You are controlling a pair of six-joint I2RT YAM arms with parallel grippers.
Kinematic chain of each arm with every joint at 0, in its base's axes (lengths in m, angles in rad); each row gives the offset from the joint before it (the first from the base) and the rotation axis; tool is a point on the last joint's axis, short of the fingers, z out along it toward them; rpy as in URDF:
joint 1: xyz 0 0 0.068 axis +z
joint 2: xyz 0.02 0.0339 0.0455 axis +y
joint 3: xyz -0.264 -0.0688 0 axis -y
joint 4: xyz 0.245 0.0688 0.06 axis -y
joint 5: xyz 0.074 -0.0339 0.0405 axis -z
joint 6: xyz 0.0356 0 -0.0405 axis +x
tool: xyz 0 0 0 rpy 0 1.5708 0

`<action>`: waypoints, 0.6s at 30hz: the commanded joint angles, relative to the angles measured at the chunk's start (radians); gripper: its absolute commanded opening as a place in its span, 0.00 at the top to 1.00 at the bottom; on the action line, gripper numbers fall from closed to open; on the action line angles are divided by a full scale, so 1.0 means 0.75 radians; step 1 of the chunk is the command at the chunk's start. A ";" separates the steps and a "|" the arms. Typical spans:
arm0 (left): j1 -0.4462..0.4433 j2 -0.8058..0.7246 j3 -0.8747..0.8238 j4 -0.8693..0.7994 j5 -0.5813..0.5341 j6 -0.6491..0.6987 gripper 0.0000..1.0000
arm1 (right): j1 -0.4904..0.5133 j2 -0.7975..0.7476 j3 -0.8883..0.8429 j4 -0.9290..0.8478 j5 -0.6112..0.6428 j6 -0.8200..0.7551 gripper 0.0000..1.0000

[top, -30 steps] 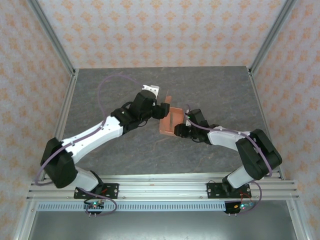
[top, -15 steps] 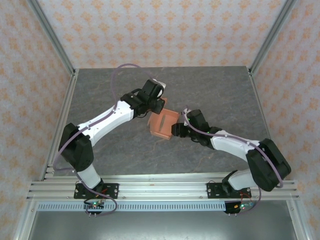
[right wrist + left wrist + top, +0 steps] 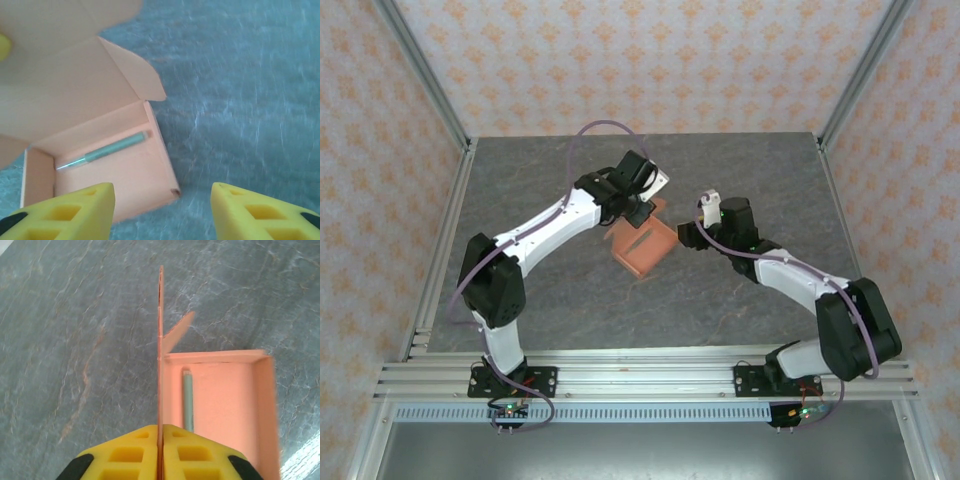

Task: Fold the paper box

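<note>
While left gripper (image 3: pixel 160 432) grips paper box (image 3: pixel 225 395), pen (image 3: pixel 187 400) lies inside.

I get bright, even light from above, with faint soft shadows on the table (image 3: pixel 740 180). Only the right wrist view blurs: the paper box (image 3: pixel 220 395) edges smear, stone texture streaks.

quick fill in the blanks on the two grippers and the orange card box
The left gripper is ___ on the upright flap of the salmon-orange card paper box.
The right gripper hovers with jaws ___.
A thin green stick lies ___ the box.
Missing words: shut, open, inside.
</note>
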 commanded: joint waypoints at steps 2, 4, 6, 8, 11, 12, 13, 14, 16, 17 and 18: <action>0.037 0.042 0.085 -0.084 0.148 0.324 0.95 | -0.065 0.070 0.008 0.309 -0.249 -0.311 0.45; 0.049 0.070 0.143 -0.115 0.186 0.385 0.97 | -0.090 0.118 0.014 0.384 -0.338 -0.340 0.45; 0.057 0.094 0.200 -0.143 0.239 0.436 0.98 | -0.091 0.187 0.031 0.460 -0.382 -0.388 0.45; 0.069 0.094 0.225 -0.142 0.271 0.467 0.98 | -0.092 0.251 0.064 0.460 -0.397 -0.440 0.46; 0.093 0.094 0.260 -0.150 0.315 0.501 0.98 | -0.091 0.335 0.075 0.543 -0.379 -0.480 0.46; 0.101 0.131 0.270 -0.161 0.337 0.513 0.98 | -0.091 0.354 0.073 0.585 -0.362 -0.485 0.46; 0.110 0.135 0.275 -0.162 0.351 0.519 0.98 | -0.091 0.373 0.078 0.605 -0.355 -0.493 0.46; 0.117 0.137 0.280 -0.163 0.373 0.521 0.98 | -0.091 0.393 0.097 0.605 -0.353 -0.505 0.46; 0.128 0.140 0.285 -0.157 0.400 0.524 0.98 | -0.091 0.438 0.135 0.581 -0.335 -0.535 0.46; 0.132 0.143 0.285 -0.157 0.408 0.526 0.98 | -0.087 0.455 0.143 0.589 -0.311 -0.551 0.46; 0.135 0.146 0.284 -0.150 0.411 0.526 0.98 | -0.087 0.464 0.143 0.607 -0.296 -0.569 0.47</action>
